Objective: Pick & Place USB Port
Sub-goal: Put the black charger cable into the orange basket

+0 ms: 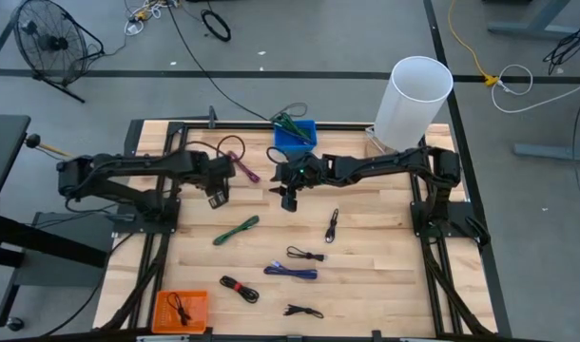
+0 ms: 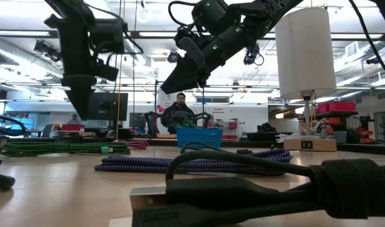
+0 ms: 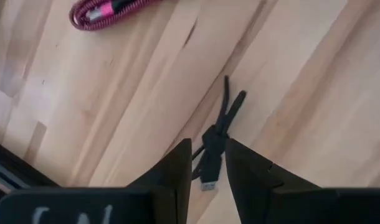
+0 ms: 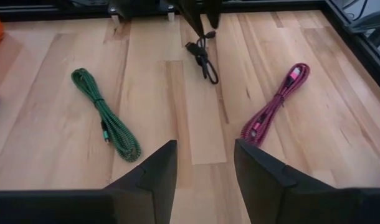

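Observation:
My left gripper hangs over a small black USB cable bundle that lies on the wooden table. Its fingers are a narrow gap apart, above the cable on either side of its knotted middle, and I see no touch. The right wrist view shows the same cable just below the left fingertips. My right gripper is open and raised near the table's middle, holding nothing. A pink cable and a green cable lie flat nearby.
More cable bundles lie on the near half of the table: black, black, purple, red-black. An orange bin at the near left holds a black cable. A blue bin and a white cylinder stand at the far edge.

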Robot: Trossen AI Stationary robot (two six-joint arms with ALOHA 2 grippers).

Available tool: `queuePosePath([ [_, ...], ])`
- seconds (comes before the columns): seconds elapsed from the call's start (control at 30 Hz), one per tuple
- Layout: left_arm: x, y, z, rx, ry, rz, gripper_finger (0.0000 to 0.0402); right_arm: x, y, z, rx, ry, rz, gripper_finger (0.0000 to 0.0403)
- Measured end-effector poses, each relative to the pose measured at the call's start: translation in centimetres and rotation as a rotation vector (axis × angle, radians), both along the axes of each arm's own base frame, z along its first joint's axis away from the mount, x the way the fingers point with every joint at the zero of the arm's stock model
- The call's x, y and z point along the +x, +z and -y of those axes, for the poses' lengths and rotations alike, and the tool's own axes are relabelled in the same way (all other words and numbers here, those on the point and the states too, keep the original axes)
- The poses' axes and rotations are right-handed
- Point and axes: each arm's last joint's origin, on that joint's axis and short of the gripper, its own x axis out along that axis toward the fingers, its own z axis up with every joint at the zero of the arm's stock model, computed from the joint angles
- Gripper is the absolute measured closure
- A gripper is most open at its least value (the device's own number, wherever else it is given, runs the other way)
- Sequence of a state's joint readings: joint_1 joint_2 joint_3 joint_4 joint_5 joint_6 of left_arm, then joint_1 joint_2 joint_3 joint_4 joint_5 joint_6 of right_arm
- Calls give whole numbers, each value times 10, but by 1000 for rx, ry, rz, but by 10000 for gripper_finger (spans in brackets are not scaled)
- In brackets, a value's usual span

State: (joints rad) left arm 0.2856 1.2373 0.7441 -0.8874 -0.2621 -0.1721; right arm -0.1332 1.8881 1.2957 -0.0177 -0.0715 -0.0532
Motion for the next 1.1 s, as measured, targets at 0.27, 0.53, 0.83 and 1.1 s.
queuePosePath([
  [0.27,10,-22,-4,-18,-20,-121,219,1,0,-9,7,14,-5,243],
  [0.53,16,-36,-8,5,-40,-185,166,1,-1,-11,14,13,-7,243],
  [0.83,22,-51,-15,-14,-30,-227,176,0,-1,-11,16,13,-16,243],
  [1.1,20,-54,-15,-34,-37,-264,374,0,-1,-11,15,13,-15,243],
])
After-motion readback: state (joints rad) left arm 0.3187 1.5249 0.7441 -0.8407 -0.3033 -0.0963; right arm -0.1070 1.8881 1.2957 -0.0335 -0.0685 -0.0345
